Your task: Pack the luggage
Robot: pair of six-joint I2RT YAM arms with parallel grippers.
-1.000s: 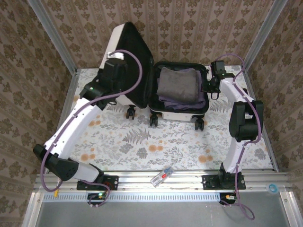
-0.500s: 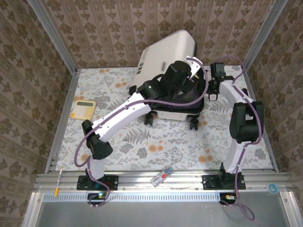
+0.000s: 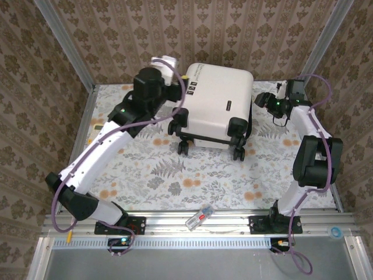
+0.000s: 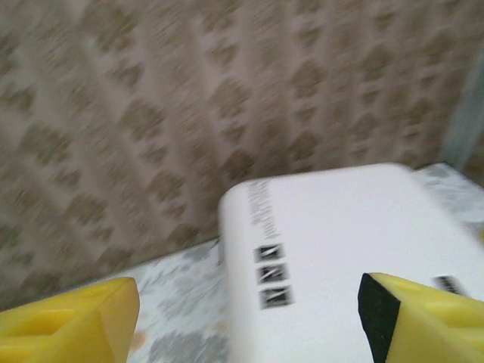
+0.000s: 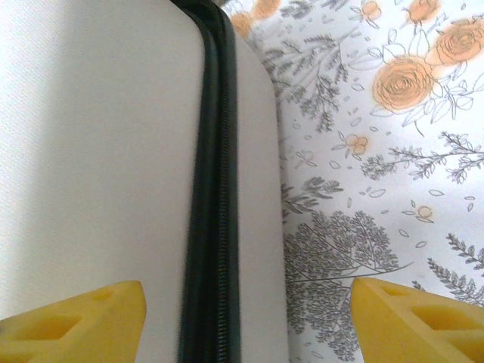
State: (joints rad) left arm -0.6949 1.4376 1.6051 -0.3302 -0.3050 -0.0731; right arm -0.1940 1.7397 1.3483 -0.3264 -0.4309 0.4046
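Lid down on the luggage (image 3: 217, 105); closing the zip (image 5: 208, 189) is judged the next job.
Left gripper (image 4: 249, 311) and right gripper (image 5: 249, 314) are spread wide, nothing gripped; the white shell lies just ahead of both pairs of fingers, zip between the right pair. The floral table (image 3: 175, 175) is boxed in by patterned walls (image 3: 233, 35).

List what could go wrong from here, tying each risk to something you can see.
1. The luggage lies flat, not on its wheels. A nudge from the left hand, open and close by its corner, could slide it across the table.
2. The right hand is open too, so nothing holds the lid down. Whether the zip is done up cannot be told; if not, the lid might spring open.
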